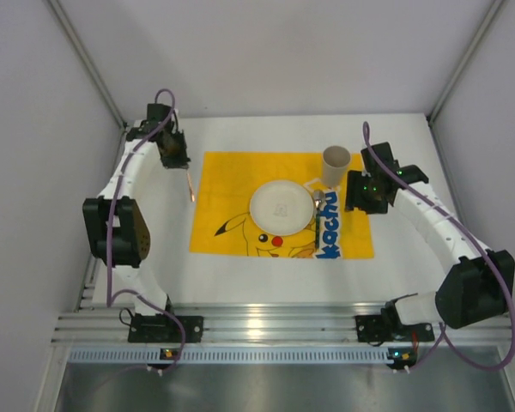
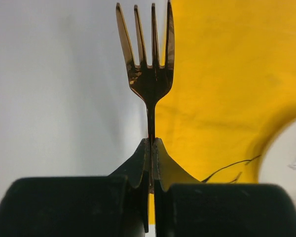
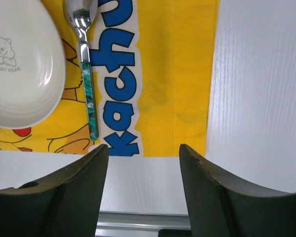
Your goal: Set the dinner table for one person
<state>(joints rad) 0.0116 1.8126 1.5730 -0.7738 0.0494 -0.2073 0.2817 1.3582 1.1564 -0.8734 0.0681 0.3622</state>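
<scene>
My left gripper [image 1: 178, 163] is shut on the handle of a copper-coloured fork [image 2: 149, 69], which it holds above the left edge of the yellow mat [image 1: 227, 184]; the fork also shows in the top view [image 1: 190, 185]. My right gripper [image 1: 360, 193] is open and empty above the mat's right edge. A white plate [image 1: 281, 207] sits in the middle of the mat on the white dinner table [image 1: 395, 266]. A spoon with a green handle [image 3: 87, 81] lies to the right of the plate [image 3: 19, 64]. A beige cup [image 1: 335, 166] stands upright at the mat's far right.
The aluminium rail [image 1: 266, 330] with both arm bases runs along the near edge. Grey walls close in the table at the left, right and back. Purple cables hang along both arms.
</scene>
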